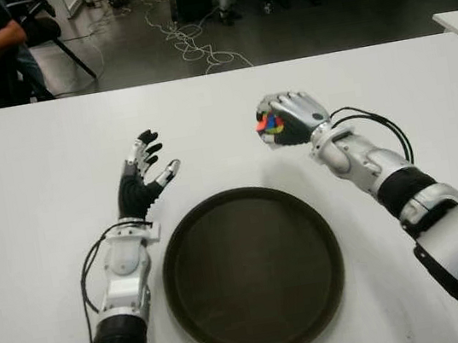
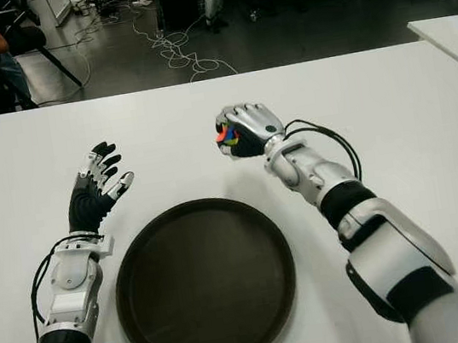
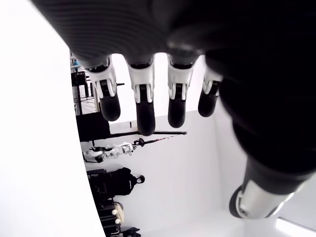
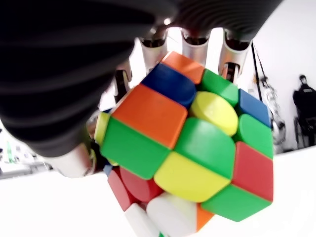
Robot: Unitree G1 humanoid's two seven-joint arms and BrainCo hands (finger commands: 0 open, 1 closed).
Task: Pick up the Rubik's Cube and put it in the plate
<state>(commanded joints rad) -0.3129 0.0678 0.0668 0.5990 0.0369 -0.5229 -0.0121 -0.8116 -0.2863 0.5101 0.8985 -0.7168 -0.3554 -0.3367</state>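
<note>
Pick-up done: right hand has its fingers wrapped around the Rubik's Cube, which is clear of the table. The right wrist view shows the cube pressed against the palm with fingers curled behind it. Seen from the head camera, hand and cube sit at about 1 o'clock from the plate, beyond its far rim and not yet over it. The plate holds nothing. Left hand shows at about 10 o'clock from the plate, fingers spread, gripping nothing.

Remaining, by my estimate: carry the cube back over the plate, lower it, release.
</note>
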